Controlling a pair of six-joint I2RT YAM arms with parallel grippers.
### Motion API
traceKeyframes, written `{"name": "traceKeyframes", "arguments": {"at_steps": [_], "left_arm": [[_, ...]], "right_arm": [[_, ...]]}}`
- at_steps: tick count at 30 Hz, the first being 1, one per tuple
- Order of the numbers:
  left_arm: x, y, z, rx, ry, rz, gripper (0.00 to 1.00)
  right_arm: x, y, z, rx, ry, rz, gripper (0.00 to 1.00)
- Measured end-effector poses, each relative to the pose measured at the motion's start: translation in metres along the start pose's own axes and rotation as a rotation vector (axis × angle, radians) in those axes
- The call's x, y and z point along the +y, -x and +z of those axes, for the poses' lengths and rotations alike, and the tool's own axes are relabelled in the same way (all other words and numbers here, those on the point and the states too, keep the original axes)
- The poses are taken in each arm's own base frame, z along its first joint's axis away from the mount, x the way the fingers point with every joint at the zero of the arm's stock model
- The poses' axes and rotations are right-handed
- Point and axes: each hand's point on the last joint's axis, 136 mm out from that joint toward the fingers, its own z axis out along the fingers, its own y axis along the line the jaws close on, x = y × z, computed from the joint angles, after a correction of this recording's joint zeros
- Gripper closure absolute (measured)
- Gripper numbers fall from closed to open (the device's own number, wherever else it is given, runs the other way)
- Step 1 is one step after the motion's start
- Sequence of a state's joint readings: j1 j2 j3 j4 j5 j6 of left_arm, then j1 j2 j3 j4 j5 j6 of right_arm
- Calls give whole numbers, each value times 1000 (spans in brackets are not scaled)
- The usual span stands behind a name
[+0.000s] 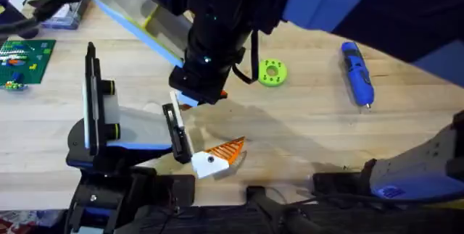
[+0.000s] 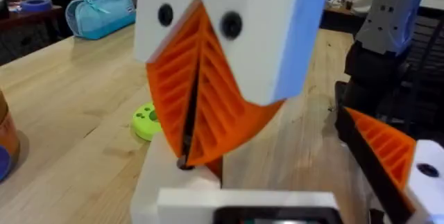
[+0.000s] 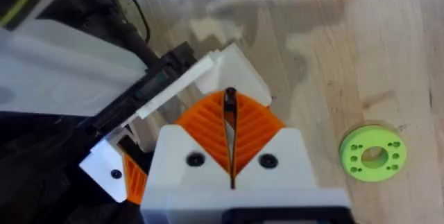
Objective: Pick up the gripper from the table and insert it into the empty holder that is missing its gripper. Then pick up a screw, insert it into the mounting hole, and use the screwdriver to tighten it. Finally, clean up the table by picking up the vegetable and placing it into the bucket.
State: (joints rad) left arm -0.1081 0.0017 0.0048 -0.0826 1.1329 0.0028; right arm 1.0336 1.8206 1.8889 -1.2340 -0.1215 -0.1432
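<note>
My right gripper (image 1: 199, 98) reaches across to the table's middle and points down. Its orange pads (image 3: 208, 123) are shut on a small dark screw (image 3: 229, 102), which hangs just over a white block (image 3: 239, 68) of the holder (image 1: 176, 131). The same screw (image 2: 184, 161) shows at the right gripper's (image 2: 186, 156) tip. The orange ribbed gripper (image 1: 225, 151) on its white base sits at the near end of the holder's black rail; I cannot tell whether it is seated. The blue screwdriver (image 1: 357, 73) lies at the far right. The bucket's (image 2: 5, 134) side shows. The holder is part of my left arm's open gripper. The vegetable is out of view.
A green round disc with holes (image 1: 272, 72) lies right of the right gripper. A green board with small parts (image 1: 25, 59) sits at the far left. A teal pouch (image 2: 100, 12) lies at the table's far end. The right arm's dark bulk crosses the back of the table.
</note>
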Motion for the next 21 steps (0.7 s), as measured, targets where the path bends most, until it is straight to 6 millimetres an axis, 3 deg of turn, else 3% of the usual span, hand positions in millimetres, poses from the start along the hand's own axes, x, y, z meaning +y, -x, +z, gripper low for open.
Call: {"name": "traceKeyframes", "arguments": {"at_steps": [1, 3, 8, 9, 11, 21], "left_arm": [[0, 0, 0, 0, 0, 0, 10], [0, 0, 0, 0, 1, -1, 10], [1, -1, 0, 2, 5, -12, 10], [1, -1, 0, 2, 5, -12, 10], [1, -1, 0, 2, 6, -12, 10], [2, -1, 0, 2, 9, -11, 10]], "right_arm": [[0, 0, 0, 0, 0, 0, 998], [0, 0, 0, 0, 0, 0, 884], [0, -1, 0, 3, 0, -1, 155], [-1, -2, 0, 7, -3, -3, 56], [-4, -2, 0, 7, -5, 0, 8], [-6, 3, 0, -14, -16, -9, 6]]}}
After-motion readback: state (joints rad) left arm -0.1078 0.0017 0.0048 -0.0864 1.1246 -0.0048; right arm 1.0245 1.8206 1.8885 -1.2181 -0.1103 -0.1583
